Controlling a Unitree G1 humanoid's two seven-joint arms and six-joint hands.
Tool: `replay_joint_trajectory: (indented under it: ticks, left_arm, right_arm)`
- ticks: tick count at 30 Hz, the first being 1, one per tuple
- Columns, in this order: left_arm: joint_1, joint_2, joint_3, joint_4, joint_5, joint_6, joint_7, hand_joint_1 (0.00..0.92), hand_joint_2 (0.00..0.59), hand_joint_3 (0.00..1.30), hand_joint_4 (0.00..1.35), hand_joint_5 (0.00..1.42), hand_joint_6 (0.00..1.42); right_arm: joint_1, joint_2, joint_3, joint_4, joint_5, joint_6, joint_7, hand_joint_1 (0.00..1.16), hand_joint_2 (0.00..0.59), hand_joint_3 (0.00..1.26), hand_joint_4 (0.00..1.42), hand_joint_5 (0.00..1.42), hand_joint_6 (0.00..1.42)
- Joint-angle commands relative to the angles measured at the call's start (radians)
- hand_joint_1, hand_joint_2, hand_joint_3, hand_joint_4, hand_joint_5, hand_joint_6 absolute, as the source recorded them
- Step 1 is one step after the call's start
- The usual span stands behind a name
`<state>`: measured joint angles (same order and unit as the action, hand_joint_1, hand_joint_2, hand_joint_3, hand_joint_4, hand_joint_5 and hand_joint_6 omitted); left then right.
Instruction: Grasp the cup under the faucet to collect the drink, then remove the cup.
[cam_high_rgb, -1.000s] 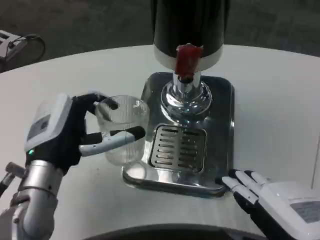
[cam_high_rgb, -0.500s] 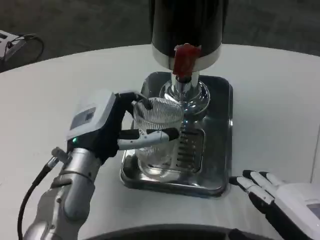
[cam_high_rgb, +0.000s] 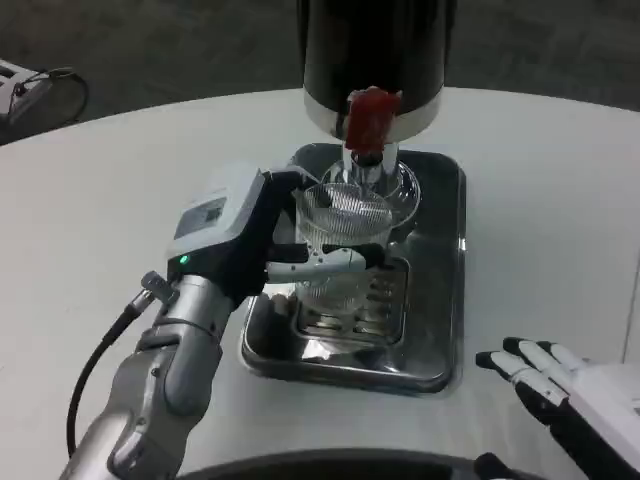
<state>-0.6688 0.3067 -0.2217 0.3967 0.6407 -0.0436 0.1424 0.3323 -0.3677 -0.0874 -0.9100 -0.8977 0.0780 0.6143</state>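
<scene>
My left hand (cam_high_rgb: 245, 240) grips a clear ribbed cup (cam_high_rgb: 343, 245) and holds it upright over the slotted grate of the steel drip tray (cam_high_rgb: 440, 300). The cup's rim sits just below the chrome spout and the red tap lever (cam_high_rgb: 370, 120) of the black drink dispenser (cam_high_rgb: 375, 50). The cup looks empty. My right hand (cam_high_rgb: 570, 395) hovers above the white table at the lower right, fingers spread, holding nothing, a short way from the tray's corner.
The round white table (cam_high_rgb: 120, 170) extends to the left and right of the tray. A small device with a dark cable (cam_high_rgb: 30, 85) lies at the far left, beyond the table edge.
My left hand has carried the cup rightward from beside the tray to above the grate, under the spout. My right hand has drawn back slightly toward the lower right.
</scene>
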Motion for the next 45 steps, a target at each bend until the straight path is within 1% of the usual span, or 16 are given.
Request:
replay_joint_trajectory:
  ticks: [1, 3, 6, 9, 13, 18, 22, 23, 25, 27, 30, 33, 38, 41, 42, 45]
  left_arm:
    - [-0.024, -0.009, -0.017, 0.02, -0.002, -0.005, 0.007, 0.366, 0.025, 0.84, 0.87, 1.13, 1.35]
    - [-0.025, -0.009, -0.02, 0.02, -0.002, -0.003, 0.006, 0.341, 0.032, 0.79, 0.79, 1.08, 1.31]
    - [-0.022, -0.004, -0.023, 0.016, -0.001, 0.001, 0.006, 0.266, 0.051, 0.71, 0.67, 0.97, 1.23]
    - [-0.019, 0.005, -0.024, 0.012, -0.002, 0.005, 0.0, 0.216, 0.051, 0.64, 0.58, 0.87, 1.16]
    - [-0.017, 0.015, -0.022, 0.003, 0.001, 0.01, -0.001, 0.189, 0.051, 0.6, 0.52, 0.79, 1.11]
    - [-0.015, 0.027, -0.021, -0.006, -0.001, 0.009, -0.003, 0.17, 0.046, 0.53, 0.47, 0.74, 1.05]
    - [-0.013, 0.035, -0.02, -0.013, -0.006, 0.004, -0.004, 0.13, 0.025, 0.4, 0.38, 0.65, 0.94]
    - [-0.013, 0.037, -0.021, -0.015, -0.008, 0.005, -0.008, 0.119, 0.024, 0.36, 0.35, 0.61, 0.89]
    - [-0.015, 0.04, -0.021, -0.014, -0.014, 0.007, -0.022, 0.099, 0.029, 0.32, 0.29, 0.56, 0.82]
    - [-0.02, 0.044, -0.022, -0.008, -0.019, 0.006, -0.038, 0.099, 0.029, 0.29, 0.26, 0.52, 0.79]
    - [-0.019, 0.047, -0.023, -0.006, -0.029, -0.008, -0.051, 0.095, 0.029, 0.22, 0.22, 0.47, 0.73]
    - [-0.007, 0.049, -0.017, -0.023, -0.033, -0.012, -0.044, 0.081, 0.027, 0.18, 0.19, 0.43, 0.69]
    - [0.019, 0.059, 0.007, -0.058, -0.055, -0.014, -0.036, 0.055, 0.03, 0.17, 0.18, 0.42, 0.68]
    - [0.055, 0.071, 0.045, -0.11, -0.081, -0.017, -0.041, 0.041, 0.032, 0.17, 0.17, 0.42, 0.67]
    - [0.069, 0.075, 0.056, -0.131, -0.088, -0.016, -0.042, 0.033, 0.033, 0.17, 0.19, 0.42, 0.67]
    - [0.129, 0.091, 0.102, -0.221, -0.119, -0.013, -0.052, 0.007, 0.043, 0.24, 0.28, 0.45, 0.65]
  right_arm:
    - [0.016, -0.006, -0.013, 0.002, 0.012, -0.006, -0.012, 0.28, 0.449, 0.09, 0.0, 0.0, 0.05]
    - [0.015, -0.006, -0.014, 0.002, 0.013, -0.007, -0.013, 0.28, 0.448, 0.09, 0.0, 0.0, 0.05]
    - [0.007, -0.008, -0.01, 0.005, 0.012, -0.005, -0.009, 0.28, 0.447, 0.1, 0.0, 0.0, 0.04]
    - [0.001, -0.008, -0.007, 0.008, 0.013, -0.005, -0.008, 0.28, 0.446, 0.1, 0.0, 0.0, 0.04]
    - [-0.008, -0.009, -0.003, 0.011, 0.014, -0.003, -0.005, 0.29, 0.444, 0.1, 0.0, 0.0, 0.06]
    - [-0.024, -0.012, 0.003, 0.017, 0.012, 0.002, 0.003, 0.29, 0.444, 0.1, 0.0, 0.0, 0.06]
    - [-0.035, -0.014, 0.009, 0.021, 0.011, 0.006, 0.009, 0.29, 0.444, 0.1, 0.0, 0.0, 0.06]
    - [-0.037, -0.016, 0.011, 0.021, 0.009, 0.008, 0.011, 0.29, 0.444, 0.1, 0.0, 0.0, 0.06]
    - [-0.041, -0.017, 0.012, 0.023, 0.011, 0.012, 0.012, 0.29, 0.444, 0.11, 0.0, 0.0, 0.06]
    - [-0.044, -0.018, 0.013, 0.025, 0.011, 0.015, 0.013, 0.29, 0.444, 0.11, 0.0, 0.0, 0.06]
    - [-0.045, -0.02, 0.018, 0.026, 0.008, 0.021, 0.014, 0.29, 0.444, 0.11, 0.0, 0.0, 0.06]
    - [-0.043, -0.021, 0.021, 0.026, 0.008, 0.023, 0.01, 0.29, 0.444, 0.11, 0.0, 0.0, 0.06]
    - [-0.045, -0.021, 0.022, 0.026, 0.009, 0.029, 0.006, 0.29, 0.444, 0.11, 0.0, 0.0, 0.06]
    - [-0.047, -0.019, 0.024, 0.027, 0.012, 0.032, 0.005, 0.29, 0.444, 0.11, 0.0, 0.0, 0.06]
    - [-0.047, -0.02, 0.024, 0.027, 0.012, 0.032, 0.005, 0.29, 0.444, 0.11, 0.0, 0.0, 0.06]
    - [-0.045, -0.02, 0.023, 0.026, 0.016, 0.033, 0.002, 0.29, 0.444, 0.12, 0.0, 0.0, 0.06]
